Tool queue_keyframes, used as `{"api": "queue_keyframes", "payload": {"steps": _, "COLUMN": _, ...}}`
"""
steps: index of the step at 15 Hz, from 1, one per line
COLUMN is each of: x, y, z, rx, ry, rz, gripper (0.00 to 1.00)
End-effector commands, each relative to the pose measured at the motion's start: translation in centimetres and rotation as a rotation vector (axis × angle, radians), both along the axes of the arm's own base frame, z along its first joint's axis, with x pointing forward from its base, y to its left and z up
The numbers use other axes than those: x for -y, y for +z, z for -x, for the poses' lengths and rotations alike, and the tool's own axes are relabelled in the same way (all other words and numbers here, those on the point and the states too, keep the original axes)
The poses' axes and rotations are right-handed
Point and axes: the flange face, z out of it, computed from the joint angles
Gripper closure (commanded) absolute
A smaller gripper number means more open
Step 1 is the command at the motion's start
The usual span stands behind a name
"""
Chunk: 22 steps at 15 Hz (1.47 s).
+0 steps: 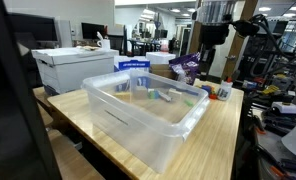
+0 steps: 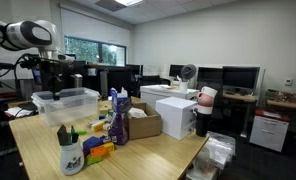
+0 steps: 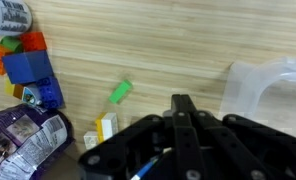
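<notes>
Above a wooden table (image 3: 178, 45) in an office lab, the gripper (image 3: 181, 103) hangs with its fingers pressed together. A green block (image 3: 121, 92) lies on the wood nearest it, between the clear plastic bin (image 3: 268, 85) and the blue blocks (image 3: 33, 75).

Light wooden table (image 1: 224, 135) carried clear plastic bin (image 1: 138, 125) near one end; also open cardboard box (image 2: 144, 122), mug of markers (image 2: 71, 155), purple bag (image 3: 23, 140), coloured blocks (image 3: 28, 68); small green block (image 3: 121, 92) lay alone between blocks and bin
</notes>
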Motion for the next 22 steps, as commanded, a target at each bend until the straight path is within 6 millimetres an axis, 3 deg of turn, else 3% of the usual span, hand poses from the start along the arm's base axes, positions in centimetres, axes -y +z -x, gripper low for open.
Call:
{"api": "queue_keyframes", "payload": {"steps": 1, "x": -1.2, "y": -0.2, "z": 0.1, "rx": -0.004, "ry": 0.024, "rz": -0.028, "gripper": 0.98}}
{"api": "queue_keyframes", "payload": {"steps": 11, "x": -3.9, "y": -0.3, "z": 0.2, "rx": 0.013, "ry": 0.146, "rz": -0.106, "gripper": 0.99}}
{"api": "queue_keyframes", "payload": {"steps": 17, "x": -3.1, "y": 0.6, "z": 0.5, "rx": -0.026, "ry": 0.173, "rz": -0.13, "gripper": 0.97}}
{"api": "queue_keyframes", "payload": {"steps": 18, "x": -2.7, "y": 0.9, "z": 1.0, "rx": -0.055, "ry": 0.189, "rz": -0.115, "gripper": 0.73}}
{"api": "queue_keyframes", "payload": {"steps": 20, "x": -2.2, "y": 1.4, "z": 1.8, "rx": -0.095, "ry": 0.225, "rz": -0.114, "gripper": 0.71}}
{"api": "queue_keyframes", "payload": {"steps": 22, "x": -1.7, "y": 1.9, "z": 2.7, "rx": -0.143, "ry": 0.271, "rz": -0.112, "gripper": 0.63}}
